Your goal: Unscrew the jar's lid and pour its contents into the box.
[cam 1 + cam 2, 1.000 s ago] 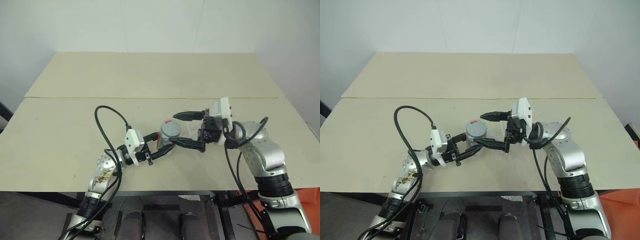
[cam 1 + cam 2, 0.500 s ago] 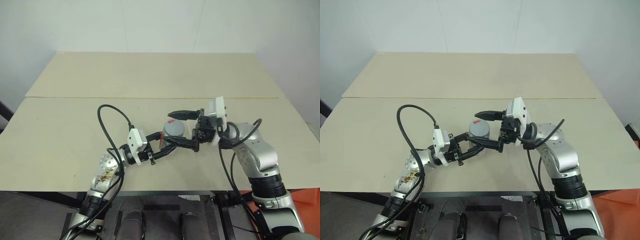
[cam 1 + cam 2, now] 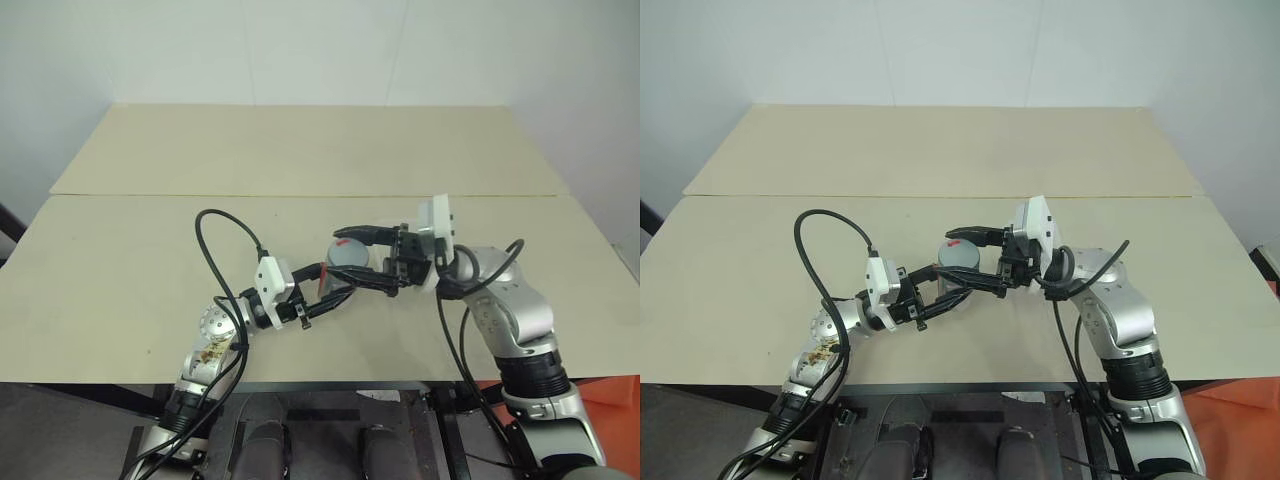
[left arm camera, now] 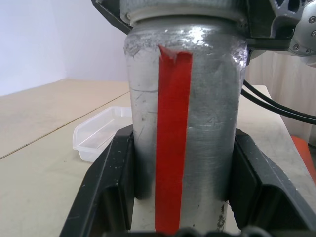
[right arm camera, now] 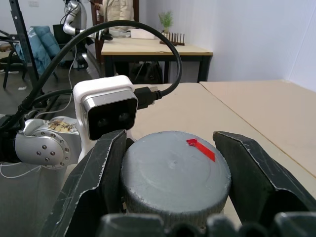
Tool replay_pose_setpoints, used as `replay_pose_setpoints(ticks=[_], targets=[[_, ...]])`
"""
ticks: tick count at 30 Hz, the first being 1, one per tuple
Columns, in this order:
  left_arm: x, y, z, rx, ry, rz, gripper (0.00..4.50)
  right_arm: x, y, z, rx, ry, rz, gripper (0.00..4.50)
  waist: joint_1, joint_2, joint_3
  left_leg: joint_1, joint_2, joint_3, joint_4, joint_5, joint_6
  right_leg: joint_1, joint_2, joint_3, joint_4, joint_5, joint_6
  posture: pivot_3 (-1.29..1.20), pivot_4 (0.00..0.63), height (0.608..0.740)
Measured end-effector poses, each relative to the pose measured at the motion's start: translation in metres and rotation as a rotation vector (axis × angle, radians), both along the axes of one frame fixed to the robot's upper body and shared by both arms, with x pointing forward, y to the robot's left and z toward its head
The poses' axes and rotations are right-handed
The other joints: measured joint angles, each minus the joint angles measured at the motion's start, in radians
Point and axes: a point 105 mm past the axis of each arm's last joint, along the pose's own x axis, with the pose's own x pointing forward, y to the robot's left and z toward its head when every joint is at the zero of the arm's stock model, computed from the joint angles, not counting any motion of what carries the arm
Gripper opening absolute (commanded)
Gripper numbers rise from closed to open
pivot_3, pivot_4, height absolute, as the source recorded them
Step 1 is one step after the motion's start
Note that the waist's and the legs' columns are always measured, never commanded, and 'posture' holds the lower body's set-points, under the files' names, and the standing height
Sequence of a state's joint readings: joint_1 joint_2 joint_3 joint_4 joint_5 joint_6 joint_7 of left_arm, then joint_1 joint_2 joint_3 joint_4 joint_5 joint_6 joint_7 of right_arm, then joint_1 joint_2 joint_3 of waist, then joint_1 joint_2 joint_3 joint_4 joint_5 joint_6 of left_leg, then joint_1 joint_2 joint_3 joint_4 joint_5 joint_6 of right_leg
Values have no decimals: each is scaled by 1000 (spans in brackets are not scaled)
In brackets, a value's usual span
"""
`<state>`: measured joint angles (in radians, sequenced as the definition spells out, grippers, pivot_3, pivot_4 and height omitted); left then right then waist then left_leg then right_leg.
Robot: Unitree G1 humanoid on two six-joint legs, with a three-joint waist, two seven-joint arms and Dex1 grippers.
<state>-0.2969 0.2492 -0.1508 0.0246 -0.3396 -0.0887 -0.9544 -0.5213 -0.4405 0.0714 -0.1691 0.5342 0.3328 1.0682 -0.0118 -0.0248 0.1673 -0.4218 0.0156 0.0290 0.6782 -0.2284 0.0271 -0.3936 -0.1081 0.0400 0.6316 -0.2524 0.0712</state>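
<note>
- Left gripper (image 3: 322,290): fingers clamped on the lower body of the jar, one on each side, holding it upright above the table (image 3: 150,250). From the head views the fingertips are largely lost behind the jar and the other gripper.
- Jar (image 4: 183,143): silvery cylinder with a scuffed, dented-looking surface and a red vertical strip down its side; held mid-air over the near middle of the table. Its base is cut off in the left wrist view, so the bottom cannot be made out.
- Lid (image 5: 175,173): round grey flat-topped cap, seated on the jar's mouth, bearing a small red mark near its edge. Its lower rim is hidden behind the right gripper's body.
- Right gripper (image 3: 362,258): fingers closed in on the lid from opposite sides, pressing its rim.
- Box (image 4: 101,133): shallow clear plastic container with rounded corners, resting on the table beyond the jar; partly hidden by the jar, contents not discernible. In the head views it is mostly covered by the grippers.
</note>
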Motion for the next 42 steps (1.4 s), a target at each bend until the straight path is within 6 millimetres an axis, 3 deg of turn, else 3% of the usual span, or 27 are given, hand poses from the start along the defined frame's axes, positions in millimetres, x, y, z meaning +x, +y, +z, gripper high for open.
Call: replay_pose_setpoints(ticks=[8, 20, 31, 32, 35, 42], targets=[[-2, 1, -1, 15, -1, -21, 2130, -3, 0, -1, -16, 0, 38, 2953, 0, 0, 0, 0, 0, 0, 0, 0, 0, 0, 0, 0, 0, 0, 0, 0, 150, 740], [-20, -3, 0, 84, 13, -201, 2130, -11, -1, 1, -166, -48, 471, 2953, -2, 0, 0, 0, 0, 0, 0, 0, 0, 0, 0, 0, 0, 0, 0, 0, 150, 740], [-21, -4, 0, 92, 9, -219, 2130, -6, 13, 6, -272, -86, 612, 2953, 0, 0, 0, 0, 1, 0, 0, 0, 0, 0, 0, 0, -1, 0, 0, 0, 150, 740], [-21, -4, 0, 91, 10, -219, 2130, -6, 13, 5, -267, -90, 617, 3492, 0, 0, 0, 0, 1, 0, 0, 0, 0, 0, 0, 0, -1, 0, 0, 0, 150, 740], [-23, -8, 0, 79, 8, -231, 2130, -5, 13, -1, -267, -94, 620, 4381, 1, 0, 0, 0, 1, 0, 0, 0, 0, 0, -1, 0, -1, 0, 0, 0, 150, 740], [-24, -12, 2, 61, 3, -234, 2130, -4, 10, 0, -262, -105, 609, 4448, -2, 0, 0, 0, 1, 0, 0, 0, 0, -1, -1, 0, 0, 0, 0, 0, 150, 740]])
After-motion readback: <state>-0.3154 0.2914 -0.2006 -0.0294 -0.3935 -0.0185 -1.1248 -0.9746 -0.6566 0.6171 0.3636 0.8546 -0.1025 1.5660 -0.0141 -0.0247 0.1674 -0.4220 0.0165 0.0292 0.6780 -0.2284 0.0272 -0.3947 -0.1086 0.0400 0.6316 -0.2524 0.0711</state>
